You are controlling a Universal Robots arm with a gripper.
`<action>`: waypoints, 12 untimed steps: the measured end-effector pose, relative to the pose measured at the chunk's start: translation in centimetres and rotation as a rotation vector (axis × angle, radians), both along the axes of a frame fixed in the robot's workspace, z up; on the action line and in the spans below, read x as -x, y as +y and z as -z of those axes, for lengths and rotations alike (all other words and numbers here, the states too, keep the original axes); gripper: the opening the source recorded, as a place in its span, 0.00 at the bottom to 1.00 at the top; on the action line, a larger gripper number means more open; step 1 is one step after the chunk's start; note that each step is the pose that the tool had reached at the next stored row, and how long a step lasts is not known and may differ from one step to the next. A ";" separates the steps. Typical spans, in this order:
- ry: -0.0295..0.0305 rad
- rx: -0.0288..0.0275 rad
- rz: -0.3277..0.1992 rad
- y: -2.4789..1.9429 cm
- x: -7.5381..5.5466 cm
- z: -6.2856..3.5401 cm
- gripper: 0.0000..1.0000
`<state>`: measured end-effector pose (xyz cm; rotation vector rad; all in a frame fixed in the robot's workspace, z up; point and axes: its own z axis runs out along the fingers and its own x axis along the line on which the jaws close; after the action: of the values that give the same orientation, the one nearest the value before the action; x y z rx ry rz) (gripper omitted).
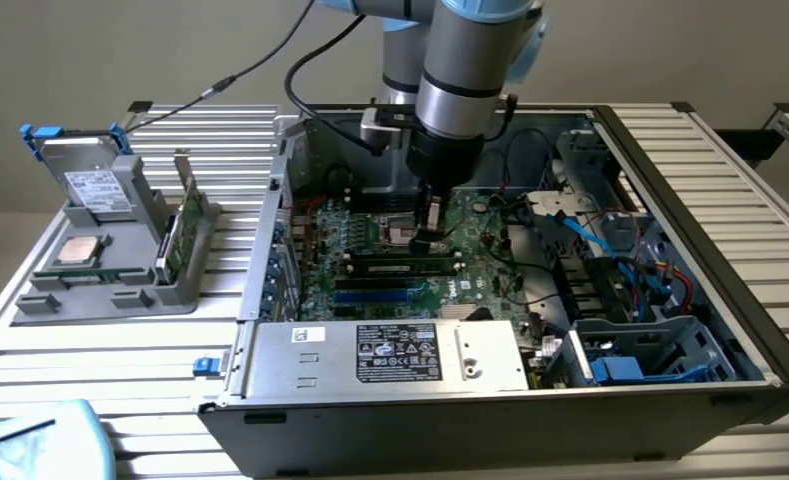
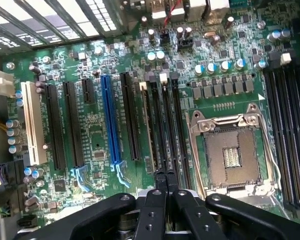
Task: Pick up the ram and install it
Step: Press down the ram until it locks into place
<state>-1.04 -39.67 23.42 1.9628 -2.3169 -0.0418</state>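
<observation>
gripper [image 2: 164, 176] closed, empty, over motherboard [image 2: 95, 135], ram [image 1: 401, 266] seated in slot

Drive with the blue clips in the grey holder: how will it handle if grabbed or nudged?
The drive looks like a rigid metal box, so it is probably stiff and fairly heavy for its size. It stands leaning in the grey holder, so a sideways push might tip it. The blue clips stick out and could snag.
</observation>
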 end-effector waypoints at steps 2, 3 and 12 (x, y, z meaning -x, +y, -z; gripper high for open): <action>-0.0194 -0.0001 0.014 0.05 0.0 0.00 0.10; -0.0307 -0.0001 0.021 0.08 0.0 0.00 0.10; -0.1032 0.0003 0.067 0.24 0.3 -0.12 0.10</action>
<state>-1.32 -39.43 23.53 1.9308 -2.4454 0.0559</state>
